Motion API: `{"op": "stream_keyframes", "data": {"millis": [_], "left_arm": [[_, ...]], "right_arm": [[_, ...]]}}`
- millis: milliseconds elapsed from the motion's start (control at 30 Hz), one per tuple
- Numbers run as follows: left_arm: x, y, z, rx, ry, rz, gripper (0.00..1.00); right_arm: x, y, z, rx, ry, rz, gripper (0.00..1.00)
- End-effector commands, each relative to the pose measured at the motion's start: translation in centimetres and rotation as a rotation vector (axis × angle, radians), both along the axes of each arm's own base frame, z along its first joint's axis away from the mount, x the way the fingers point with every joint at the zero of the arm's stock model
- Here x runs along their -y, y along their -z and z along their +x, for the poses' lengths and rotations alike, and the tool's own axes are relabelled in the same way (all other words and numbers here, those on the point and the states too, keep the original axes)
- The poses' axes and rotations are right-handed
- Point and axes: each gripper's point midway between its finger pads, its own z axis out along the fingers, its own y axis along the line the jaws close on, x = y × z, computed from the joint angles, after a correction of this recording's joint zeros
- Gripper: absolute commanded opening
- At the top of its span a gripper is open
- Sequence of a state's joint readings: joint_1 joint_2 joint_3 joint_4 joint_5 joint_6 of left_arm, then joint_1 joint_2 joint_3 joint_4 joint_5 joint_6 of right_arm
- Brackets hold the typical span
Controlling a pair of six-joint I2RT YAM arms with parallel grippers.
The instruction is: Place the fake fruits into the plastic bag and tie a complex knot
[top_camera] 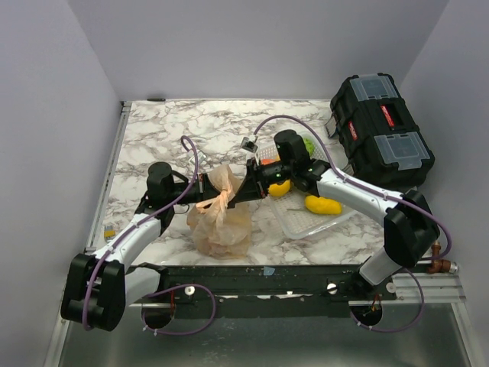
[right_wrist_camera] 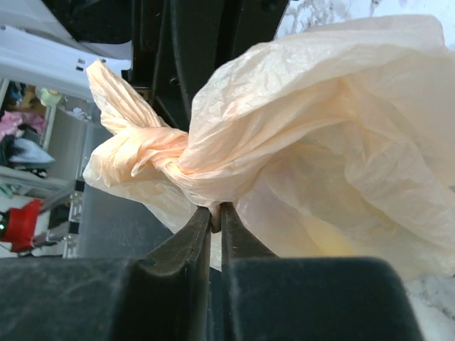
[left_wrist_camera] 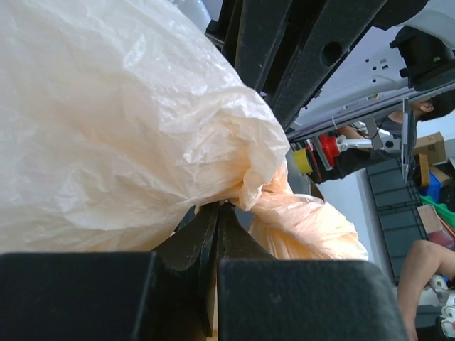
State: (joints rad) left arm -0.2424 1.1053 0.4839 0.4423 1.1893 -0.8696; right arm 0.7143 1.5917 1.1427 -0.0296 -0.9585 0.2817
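The left gripper (left_wrist_camera: 217,213) and right gripper (right_wrist_camera: 215,212) each clamp thin film right beside the knot (right_wrist_camera: 153,153), on 2 opposite sides, likely to draw it tight. The plastic bag (top_camera: 221,225) slumps beneath the knot on the table (top_camera: 153,130).

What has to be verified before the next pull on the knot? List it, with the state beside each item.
1. Grip of left gripper on plastic bag: ok, jaws shut on the plastic.
2. Grip of right gripper on the bag: ok.
3. A knot formed at the neck: ok.
4. Tightness of that knot: cannot tell.
5. All fruit inside: not ok, a yellow fruit lies on the clear tray.
6. Bag untorn: cannot tell.
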Motion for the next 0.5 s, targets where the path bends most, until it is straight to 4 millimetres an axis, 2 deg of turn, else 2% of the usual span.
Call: {"op": "stream_keyframes", "data": {"millis": [0, 133, 333, 467], "left_arm": [[0.2, -1.1, -0.1, 0.042, 0.031, -0.018, 0.00], [0.0, -1.0, -0.7, 0.055, 0.050, -0.002, 0.02], [-1.9, -0.3, -1.2, 0.097, 0.039, 0.074, 0.32], [-3.6, -0.4, -0.7, 0.150, -0.002, 0.120, 0.38]], "right_arm": [[-0.5, 0.0, 0.2, 0.013, -0.001, 0.020, 0.03], [-0.3, -0.2, 0.2, 0.028, 0.007, 0.016, 0.01], [1.0, 0.1, 0.2, 0.055, 0.031, -0.016, 0.01], [1.4, 0.3, 0.3, 0.062, 0.040, -0.027, 0.01]]}}
